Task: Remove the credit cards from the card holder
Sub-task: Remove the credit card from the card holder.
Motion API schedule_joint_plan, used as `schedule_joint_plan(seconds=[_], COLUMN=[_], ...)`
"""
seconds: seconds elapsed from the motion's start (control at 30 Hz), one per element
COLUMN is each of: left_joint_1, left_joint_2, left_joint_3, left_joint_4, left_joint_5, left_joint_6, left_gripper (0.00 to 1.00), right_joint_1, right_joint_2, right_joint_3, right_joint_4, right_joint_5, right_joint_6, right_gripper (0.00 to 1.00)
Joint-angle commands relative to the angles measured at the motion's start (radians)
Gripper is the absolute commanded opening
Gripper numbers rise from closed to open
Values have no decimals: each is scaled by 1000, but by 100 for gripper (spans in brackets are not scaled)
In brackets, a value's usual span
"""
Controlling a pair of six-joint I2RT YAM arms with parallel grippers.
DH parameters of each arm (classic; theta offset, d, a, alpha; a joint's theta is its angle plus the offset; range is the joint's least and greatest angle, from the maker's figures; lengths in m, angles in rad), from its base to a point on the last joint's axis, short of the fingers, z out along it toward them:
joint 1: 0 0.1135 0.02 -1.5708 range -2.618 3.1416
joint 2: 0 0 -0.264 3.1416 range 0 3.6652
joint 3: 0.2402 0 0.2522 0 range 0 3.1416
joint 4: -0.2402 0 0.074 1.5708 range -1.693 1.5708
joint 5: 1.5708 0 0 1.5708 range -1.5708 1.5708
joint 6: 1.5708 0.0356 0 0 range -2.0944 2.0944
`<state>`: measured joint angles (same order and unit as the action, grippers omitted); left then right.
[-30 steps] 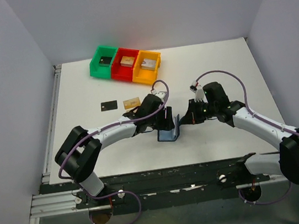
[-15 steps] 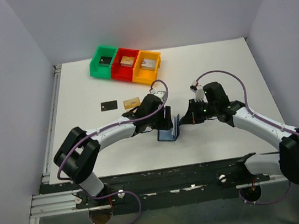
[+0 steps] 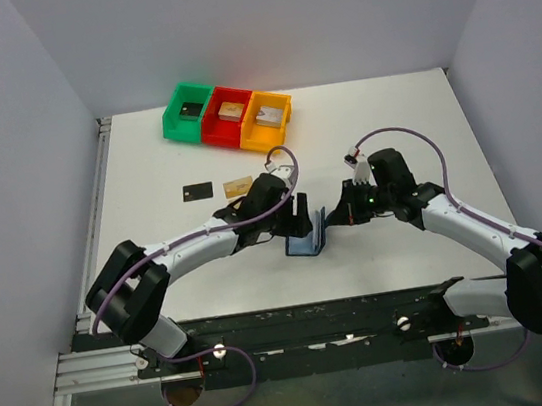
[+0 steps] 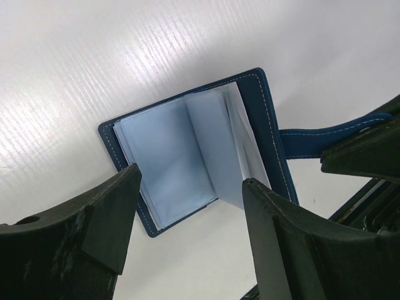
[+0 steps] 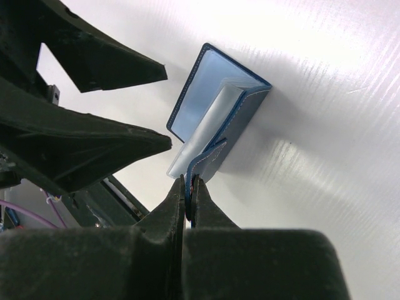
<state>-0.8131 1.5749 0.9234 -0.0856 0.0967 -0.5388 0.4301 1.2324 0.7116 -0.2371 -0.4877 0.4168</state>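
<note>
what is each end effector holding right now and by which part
The right end effector is shut on the card holder, pinching the end of its strap. The left end effector is open above the pages, holding nothing.

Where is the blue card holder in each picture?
Top: card holder sits low in the middle, between the two grippers.
Left wrist: card holder is in the centre, open, between the fingers.
Right wrist: card holder is in the upper middle, its flap pinched by the right gripper.
Shared landmark: the open left gripper right beside it.
</note>
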Motion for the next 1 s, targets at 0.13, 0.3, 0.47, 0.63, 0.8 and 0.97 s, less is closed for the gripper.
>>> schedule_joint_plan(seconds=[0.13, 0.3, 0.47, 0.63, 0.8, 0.97], left_joint_1=[22, 26, 19, 3, -6, -8], left_joint_2=[-92, -24, 26, 57, 48, 59], left_joint_3=[-73, -23, 17, 49, 40, 46], left_joint_4=[73, 21, 26, 23, 43, 38], left_joint_5=[-57, -17, 58, 100, 112, 120], left_joint_6=[-44, -40, -24, -4, -1, 3], left_gripper=[78, 73, 73, 73, 73, 73], right_joint_1=[-1, -1, -1, -1, -1, -2], right_joint_2=[-4, -2, -1, 4, 7, 12], right_joint_3=[19, 17, 17, 17, 17, 17], right_joint_4=[-18, -16, -14, -13, -13, -10], right_joint_5=[3, -2, -5, -5, -6, -8], right_joint_6=[-18, -18, -18, -19, -18, -16], right_gripper=[0, 0, 0, 0, 0, 0])
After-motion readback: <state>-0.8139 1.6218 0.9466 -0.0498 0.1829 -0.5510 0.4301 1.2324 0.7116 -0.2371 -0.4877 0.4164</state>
